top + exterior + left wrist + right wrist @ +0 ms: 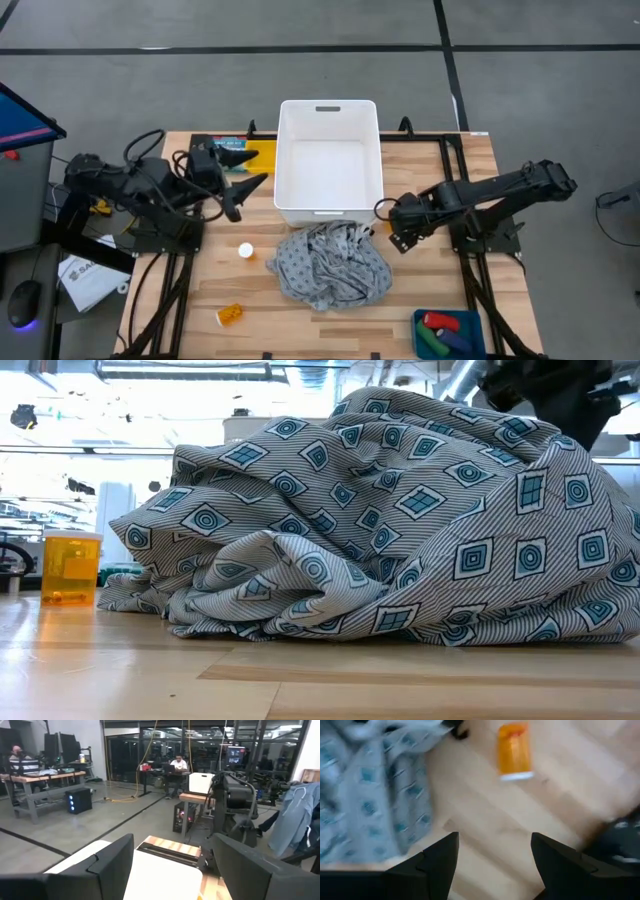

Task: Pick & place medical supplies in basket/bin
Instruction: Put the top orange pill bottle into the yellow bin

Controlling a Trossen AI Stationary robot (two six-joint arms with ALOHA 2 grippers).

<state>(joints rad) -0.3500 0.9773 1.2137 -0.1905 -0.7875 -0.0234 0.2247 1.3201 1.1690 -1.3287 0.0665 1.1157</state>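
The grey patterned cloth lies bunched on the table in front of the white bin and fills the low view as a heap. A white cap and an orange pill bottle lie to its left. My right gripper hovers open at the cloth's right edge. Its wrist view shows the open fingers above bare wood, the cloth on one side and another orange bottle on its side. My left gripper is open beside the bin's left wall, holding nothing.
A blue tray at the near right corner holds red, green and dark blue pieces. A teal box and a yellow item sit under my left arm. An orange bottle stands left of the cloth in the low view. People sit beyond the table.
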